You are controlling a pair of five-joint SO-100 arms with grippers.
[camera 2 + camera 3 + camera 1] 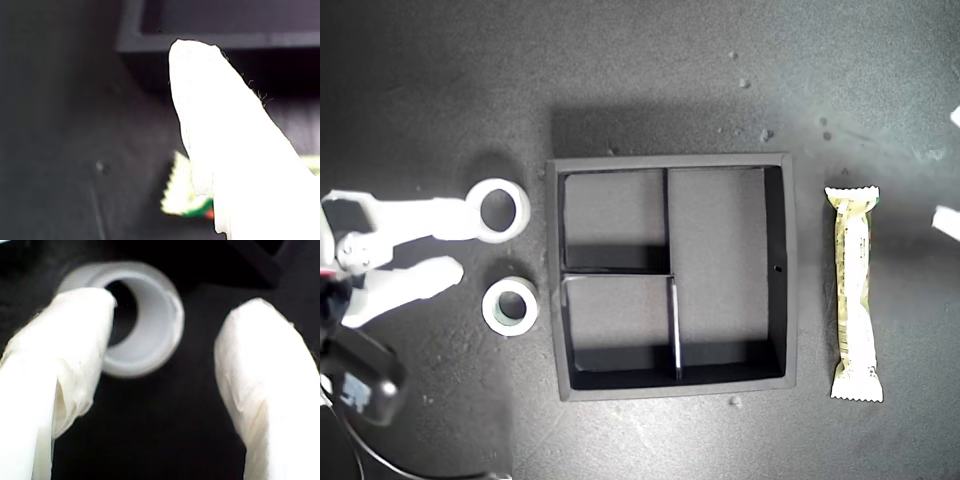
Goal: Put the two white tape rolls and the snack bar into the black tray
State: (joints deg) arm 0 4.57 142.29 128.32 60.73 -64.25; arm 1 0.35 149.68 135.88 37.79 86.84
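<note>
My second gripper [452,245] is sitting at the exterior view's left with jaws spread; one white finger [60,355] is touching the wider tape roll [499,210], nothing pinched. The smaller tape roll [510,306], with its greenish core, is lying just beside it, left of the black tray [556,290]. The snack bar [852,292] is lying flat right of the tray, apart from it; wrapper print unreadable. My first gripper [220,130] is showing one overexposed finger only, so I can't tell its state.
</note>
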